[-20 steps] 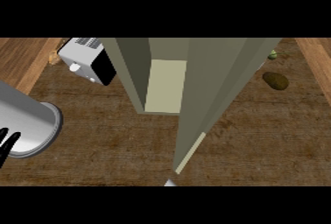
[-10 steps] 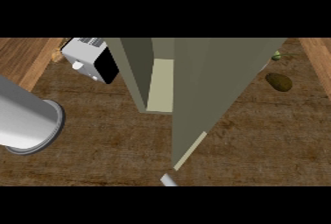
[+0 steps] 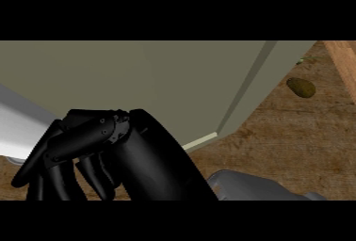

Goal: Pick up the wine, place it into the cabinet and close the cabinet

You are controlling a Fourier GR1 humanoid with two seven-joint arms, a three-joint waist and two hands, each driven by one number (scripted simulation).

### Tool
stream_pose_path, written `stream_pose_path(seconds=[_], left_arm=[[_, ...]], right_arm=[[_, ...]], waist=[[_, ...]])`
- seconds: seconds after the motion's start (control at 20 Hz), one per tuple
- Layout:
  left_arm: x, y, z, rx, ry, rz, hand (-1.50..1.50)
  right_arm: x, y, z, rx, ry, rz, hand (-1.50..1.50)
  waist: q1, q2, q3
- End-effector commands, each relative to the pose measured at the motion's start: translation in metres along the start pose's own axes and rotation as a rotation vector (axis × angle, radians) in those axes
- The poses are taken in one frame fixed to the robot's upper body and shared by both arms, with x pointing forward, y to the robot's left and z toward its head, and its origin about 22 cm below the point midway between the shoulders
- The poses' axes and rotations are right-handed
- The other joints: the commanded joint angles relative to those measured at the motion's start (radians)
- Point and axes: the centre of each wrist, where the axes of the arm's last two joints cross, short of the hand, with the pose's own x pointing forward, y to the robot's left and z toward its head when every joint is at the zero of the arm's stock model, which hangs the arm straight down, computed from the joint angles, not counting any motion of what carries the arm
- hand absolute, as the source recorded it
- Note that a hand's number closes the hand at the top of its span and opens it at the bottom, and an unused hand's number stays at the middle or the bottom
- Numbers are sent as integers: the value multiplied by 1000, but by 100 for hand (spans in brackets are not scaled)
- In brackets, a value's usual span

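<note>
You're in a kitchen: a grey-green cabinet (image 3: 160, 84) stands over a wooden counter (image 3: 292, 141) with a potato (image 3: 300, 87) on it.

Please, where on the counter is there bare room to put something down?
Bare counter shows right of the cabinet, below the brown object, reaching the wooden edge at far right. The lower left is crowded: the right hand covers it, and a grey forearm takes the bottom middle.
</note>
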Motion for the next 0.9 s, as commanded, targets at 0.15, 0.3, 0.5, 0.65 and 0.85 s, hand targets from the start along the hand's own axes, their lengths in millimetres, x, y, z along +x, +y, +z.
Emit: stream_pose_path(seconds=[0.15,0.3,0.5,0.65,0.85], left_arm=[[13,7,-1,-48,-61,28,-150],[13,16,2,-16,-60,12,-150],[12,17,-1,-29,-64,9,-150],[19,13,-15,-45,-69,14,-150],[18,23,3,-5,-62,28,-150]], right_arm=[[-28,-30,-67,4,41,5,150],[-23,-38,-88,77,37,10,150],[-26,-44,-96,350,200,-63,150],[-38,-35,-101,561,326,-38,150],[-67,-48,-109,690,425,-55,150]], waist=[[9,7,4],[-13,5,3],[0,12,2],[6,18,2],[0,10,2]])
